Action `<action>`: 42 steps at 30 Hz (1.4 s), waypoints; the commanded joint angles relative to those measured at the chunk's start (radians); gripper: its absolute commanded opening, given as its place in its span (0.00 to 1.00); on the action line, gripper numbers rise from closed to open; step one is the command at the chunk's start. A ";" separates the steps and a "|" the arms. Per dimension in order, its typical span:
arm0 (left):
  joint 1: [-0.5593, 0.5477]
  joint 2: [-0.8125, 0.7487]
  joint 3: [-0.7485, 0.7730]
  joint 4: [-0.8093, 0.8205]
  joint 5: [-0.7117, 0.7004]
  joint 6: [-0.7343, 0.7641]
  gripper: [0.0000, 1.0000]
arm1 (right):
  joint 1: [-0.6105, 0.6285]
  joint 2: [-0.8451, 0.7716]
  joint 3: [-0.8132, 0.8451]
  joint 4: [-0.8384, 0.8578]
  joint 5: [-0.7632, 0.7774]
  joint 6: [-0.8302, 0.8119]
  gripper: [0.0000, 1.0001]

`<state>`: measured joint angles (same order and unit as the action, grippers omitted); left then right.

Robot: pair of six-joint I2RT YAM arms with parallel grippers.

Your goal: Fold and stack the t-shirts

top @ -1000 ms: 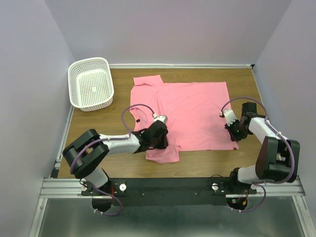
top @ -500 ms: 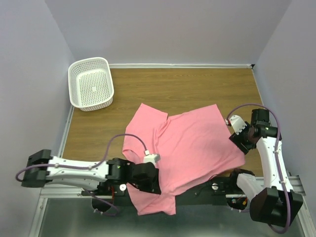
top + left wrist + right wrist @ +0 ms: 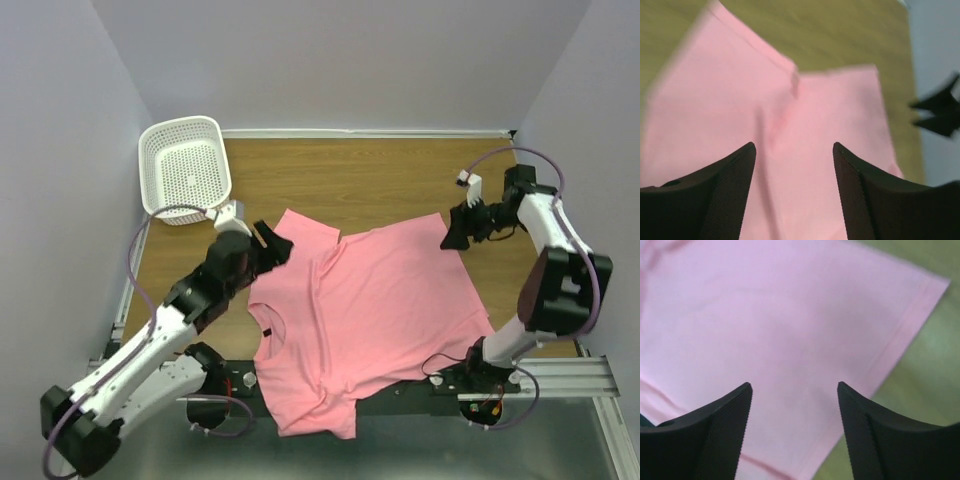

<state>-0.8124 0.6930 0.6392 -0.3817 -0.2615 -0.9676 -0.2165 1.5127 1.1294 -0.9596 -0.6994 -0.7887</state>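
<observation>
Top external, t-shirt (image 3: 380,300) crosswise, collar left, hem right; left gripper (image 3: 793,146), right gripper (image 3: 794,385) both spread, empty

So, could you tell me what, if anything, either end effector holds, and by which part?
Nothing is held: the left end effector and right end effector are both open above the pink t-shirt, gripping no fabric.

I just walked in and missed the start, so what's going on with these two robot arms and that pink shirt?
Two robot arms are working on a salmon-pink cotton t-shirt lying unfolded on the wooden table, its near end draped over the front edge. The left gripper is open over its far left sleeve, the right gripper open at its far right corner; neither holds fabric.
</observation>
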 commanded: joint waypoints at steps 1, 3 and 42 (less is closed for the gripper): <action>0.405 0.323 0.064 0.285 0.309 0.460 0.66 | -0.004 0.245 0.180 0.070 -0.337 0.112 0.74; 0.446 0.542 0.201 0.299 0.315 0.542 0.66 | -0.003 0.302 0.248 0.085 -0.333 0.149 0.66; 0.512 1.410 0.873 -0.102 0.430 1.023 0.00 | 0.000 0.530 0.328 0.432 -0.032 0.459 0.66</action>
<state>-0.3073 2.0983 1.5314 -0.4561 0.1249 0.0528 -0.2169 1.9854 1.3914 -0.5468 -0.8051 -0.3775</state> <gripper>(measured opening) 0.046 0.661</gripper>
